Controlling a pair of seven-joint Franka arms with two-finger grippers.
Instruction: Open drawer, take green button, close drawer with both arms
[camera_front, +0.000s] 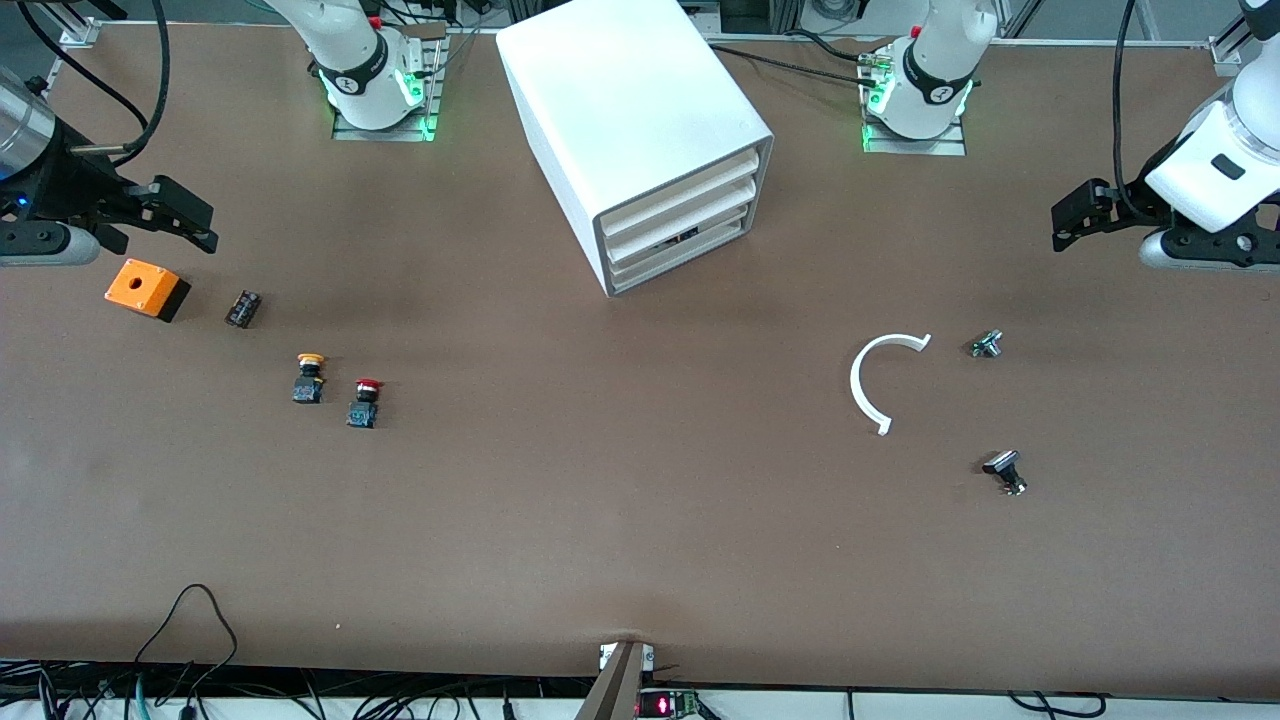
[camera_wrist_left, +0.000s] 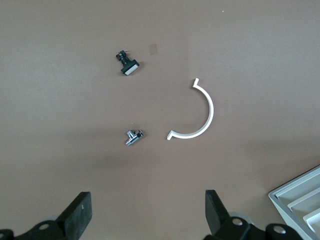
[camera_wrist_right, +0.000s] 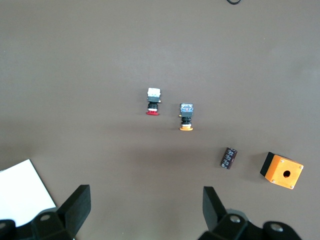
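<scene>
The white cabinet (camera_front: 640, 120) stands between the two arm bases, and its three drawers are all shut. The lowest drawer (camera_front: 685, 253) sits flush in the grey frame. The green-capped button is hidden; only a dark spot shows through the drawer fronts. My left gripper (camera_front: 1068, 222) is open and empty, up over the left arm's end of the table; its own view (camera_wrist_left: 148, 207) shows bare table between its fingers. My right gripper (camera_front: 192, 222) is open and empty over the right arm's end, above an orange box (camera_front: 146, 288); it also shows in the right wrist view (camera_wrist_right: 146, 202).
A yellow-capped button (camera_front: 309, 378), a red-capped button (camera_front: 364, 402) and a small black part (camera_front: 243, 308) lie near the orange box. A white half ring (camera_front: 868, 380), a small metal part (camera_front: 986, 344) and a black-and-silver part (camera_front: 1004, 471) lie toward the left arm's end.
</scene>
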